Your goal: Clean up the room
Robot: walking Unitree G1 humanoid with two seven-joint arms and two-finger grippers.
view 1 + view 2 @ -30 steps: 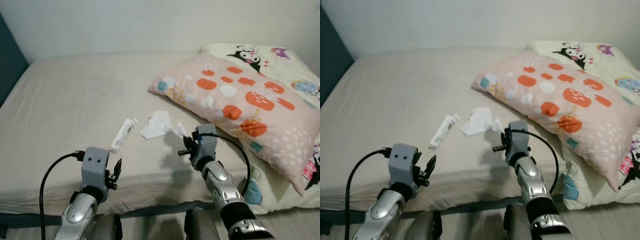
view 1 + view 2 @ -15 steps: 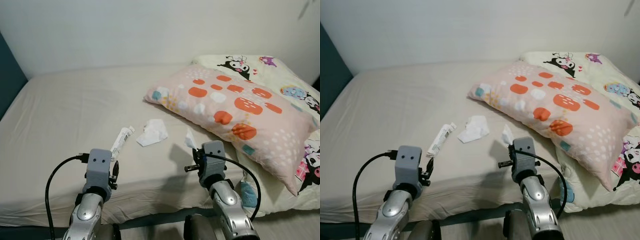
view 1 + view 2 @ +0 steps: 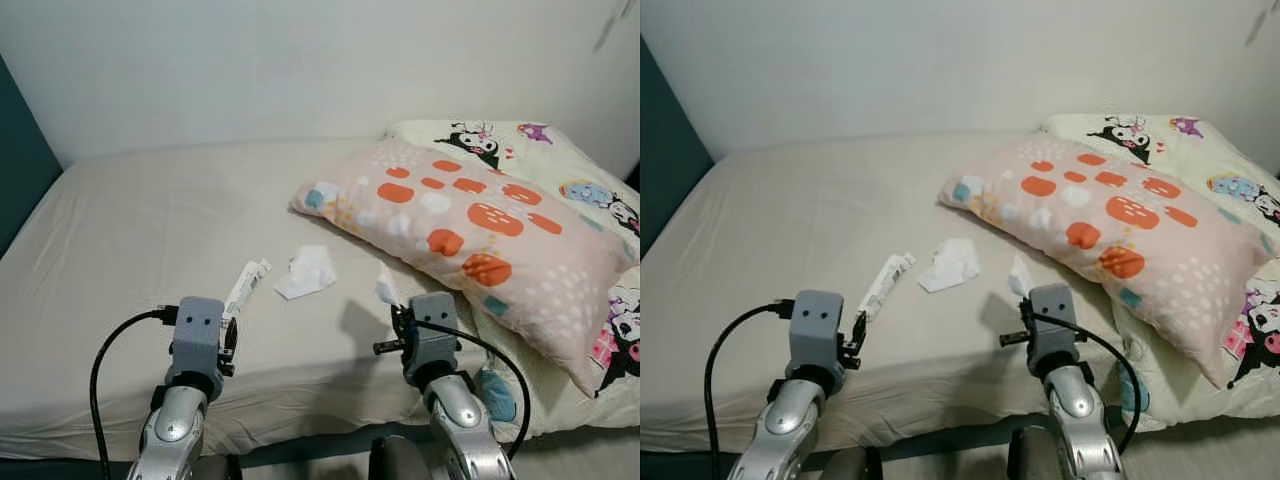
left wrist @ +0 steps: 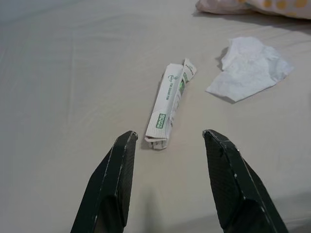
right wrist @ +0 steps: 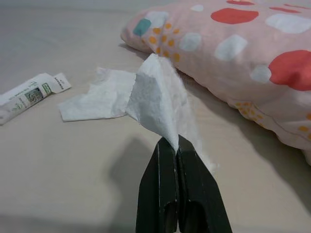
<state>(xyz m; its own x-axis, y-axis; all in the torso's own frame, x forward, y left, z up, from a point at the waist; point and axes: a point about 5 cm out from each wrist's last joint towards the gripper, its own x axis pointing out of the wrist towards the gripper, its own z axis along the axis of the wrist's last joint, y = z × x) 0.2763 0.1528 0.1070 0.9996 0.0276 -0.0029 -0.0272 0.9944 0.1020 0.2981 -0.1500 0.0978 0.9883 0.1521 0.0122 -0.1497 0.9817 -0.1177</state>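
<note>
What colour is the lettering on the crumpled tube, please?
Green lettering on the white tube, clearest in the left wrist view.

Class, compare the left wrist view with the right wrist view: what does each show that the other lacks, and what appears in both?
Left wrist view alone: the left gripper, fingers open above the bed sheet. Right wrist view alone: the right gripper shut on a white tissue, lifted off the bed, and the pink spotted pillow in full pattern. Both: the white tube and a second crumpled tissue lying on the sheet.
</note>
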